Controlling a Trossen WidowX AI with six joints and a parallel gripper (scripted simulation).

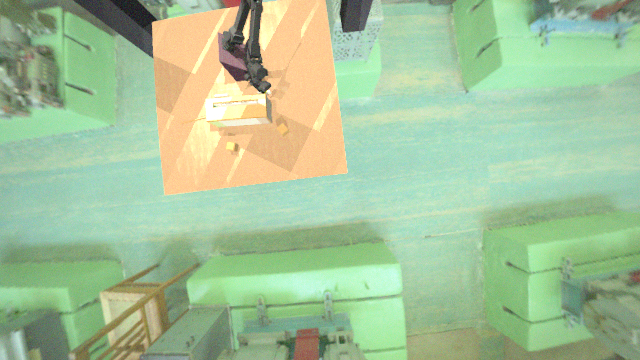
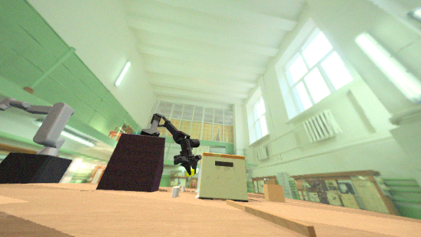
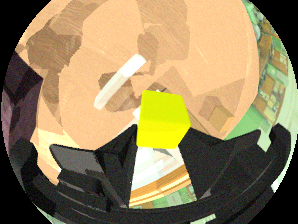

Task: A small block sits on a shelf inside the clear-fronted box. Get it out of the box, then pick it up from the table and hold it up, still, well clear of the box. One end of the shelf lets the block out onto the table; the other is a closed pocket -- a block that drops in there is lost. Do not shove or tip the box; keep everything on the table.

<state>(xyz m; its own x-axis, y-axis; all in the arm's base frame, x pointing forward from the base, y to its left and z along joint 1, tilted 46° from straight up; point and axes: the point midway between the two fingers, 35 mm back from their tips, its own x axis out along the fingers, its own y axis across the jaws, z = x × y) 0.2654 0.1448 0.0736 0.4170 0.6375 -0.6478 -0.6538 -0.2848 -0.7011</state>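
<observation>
Beside the box [image 1: 239, 111] [image 2: 222, 178], near its upper edge, the gripper [image 1: 265, 89] [image 2: 191, 172] [image 3: 156, 127] is grasping the yellow block [image 2: 192, 172] [image 3: 162, 120], jaws closed on its sides, and is holding it above the table [image 1: 310, 150] [image 2: 131, 210] [image 3: 220, 40]. White pieces [image 2: 175, 191] [image 3: 120, 82] are lying near the box, on the gripper's side. Beyond the box, two small tan blocks [image 1: 282, 129] are resting apart from each other.
</observation>
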